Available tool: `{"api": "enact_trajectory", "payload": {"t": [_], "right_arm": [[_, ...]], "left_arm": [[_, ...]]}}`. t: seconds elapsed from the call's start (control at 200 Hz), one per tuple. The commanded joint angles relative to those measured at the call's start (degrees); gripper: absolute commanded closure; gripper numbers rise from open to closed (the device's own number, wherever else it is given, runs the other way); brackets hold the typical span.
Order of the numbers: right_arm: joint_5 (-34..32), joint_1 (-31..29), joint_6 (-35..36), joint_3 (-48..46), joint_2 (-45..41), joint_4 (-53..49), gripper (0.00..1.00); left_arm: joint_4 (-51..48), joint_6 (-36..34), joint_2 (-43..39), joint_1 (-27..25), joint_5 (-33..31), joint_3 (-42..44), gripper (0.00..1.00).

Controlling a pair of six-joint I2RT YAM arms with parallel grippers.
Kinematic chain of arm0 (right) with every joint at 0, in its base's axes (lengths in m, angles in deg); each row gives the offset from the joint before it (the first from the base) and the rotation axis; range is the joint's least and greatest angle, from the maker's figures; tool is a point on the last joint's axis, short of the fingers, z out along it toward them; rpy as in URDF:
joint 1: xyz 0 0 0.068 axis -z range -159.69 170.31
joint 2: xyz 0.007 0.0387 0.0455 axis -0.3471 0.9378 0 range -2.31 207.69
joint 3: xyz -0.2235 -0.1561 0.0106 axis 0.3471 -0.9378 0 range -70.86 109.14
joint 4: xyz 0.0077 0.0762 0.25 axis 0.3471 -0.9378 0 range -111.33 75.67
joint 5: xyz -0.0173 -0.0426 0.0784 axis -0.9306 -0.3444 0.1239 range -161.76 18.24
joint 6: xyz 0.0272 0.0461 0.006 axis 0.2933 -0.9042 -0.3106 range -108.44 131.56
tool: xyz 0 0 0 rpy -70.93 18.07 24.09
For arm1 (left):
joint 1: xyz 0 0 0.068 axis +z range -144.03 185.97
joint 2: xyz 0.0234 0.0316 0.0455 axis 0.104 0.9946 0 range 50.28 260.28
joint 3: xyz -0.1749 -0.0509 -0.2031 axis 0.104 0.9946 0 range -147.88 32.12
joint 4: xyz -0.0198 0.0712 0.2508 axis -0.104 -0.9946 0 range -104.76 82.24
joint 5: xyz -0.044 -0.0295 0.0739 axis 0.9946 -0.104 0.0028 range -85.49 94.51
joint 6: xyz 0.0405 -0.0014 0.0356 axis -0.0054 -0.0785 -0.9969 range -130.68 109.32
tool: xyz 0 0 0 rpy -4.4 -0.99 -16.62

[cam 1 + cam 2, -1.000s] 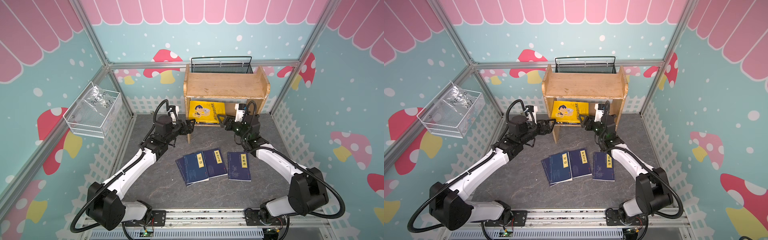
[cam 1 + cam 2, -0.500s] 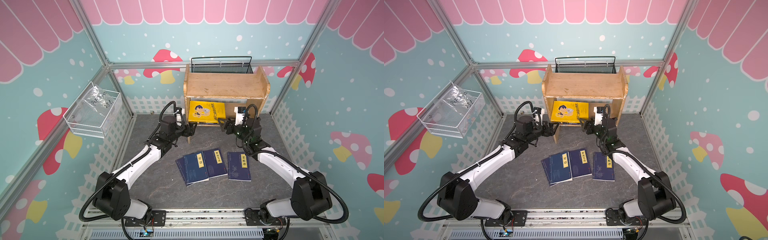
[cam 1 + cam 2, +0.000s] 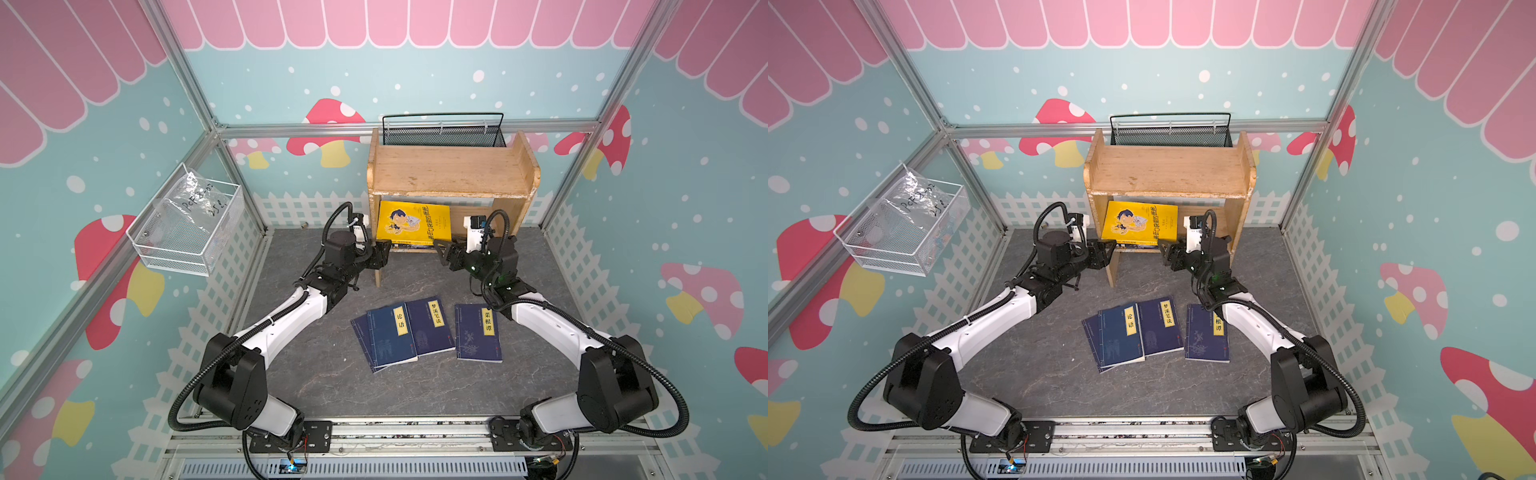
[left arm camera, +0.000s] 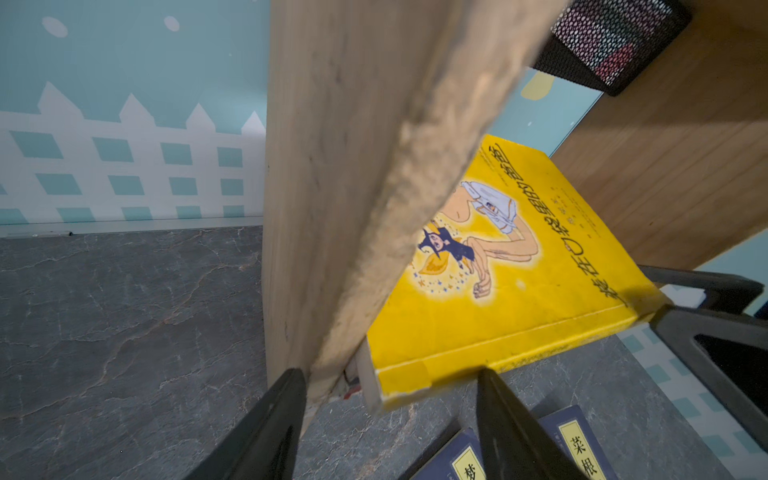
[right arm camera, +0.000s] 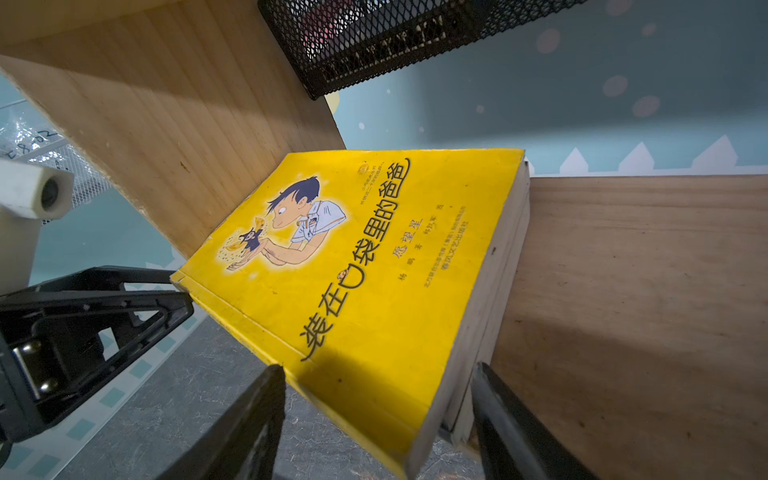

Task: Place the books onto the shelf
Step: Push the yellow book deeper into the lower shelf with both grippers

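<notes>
The left gripper (image 3: 384, 251), jaws wide, straddles the shelf (image 3: 449, 170) side panel at the yellow book (image 3: 413, 222)'s 8 o'clock corner. That book lies on the lower tier, with the navy books (image 3: 430, 328) on the floor at the shelf's 6 o'clock. The right gripper (image 3: 439, 246), jaws also wide, flanks the yellow book's 4 o'clock corner.

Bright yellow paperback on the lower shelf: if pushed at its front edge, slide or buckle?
The bright yellow paperback looks thick, so it is probably stiff enough to slide without buckling. It lies flat on darker books, which may drag along. Its front overhangs the wooden shelf; downward pressure could tip it.
</notes>
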Motion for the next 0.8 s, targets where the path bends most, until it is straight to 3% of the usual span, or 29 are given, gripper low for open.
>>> {"api": "enact_trajectory", "payload": {"t": [0.0, 0.79], "right_arm": [[0.88, -0.24, 2.04, -0.4, 0.99, 1.97, 0.29], [2.14, -0.62, 2.9, 2.31, 4.38, 1.45, 0.42]], "left_arm": [[1.97, 0.21, 0.54, 0.28, -1.62, 0.24, 0.36], [2.67, 1.63, 1.1, 0.53, -4.68, 0.94, 0.45]]}}
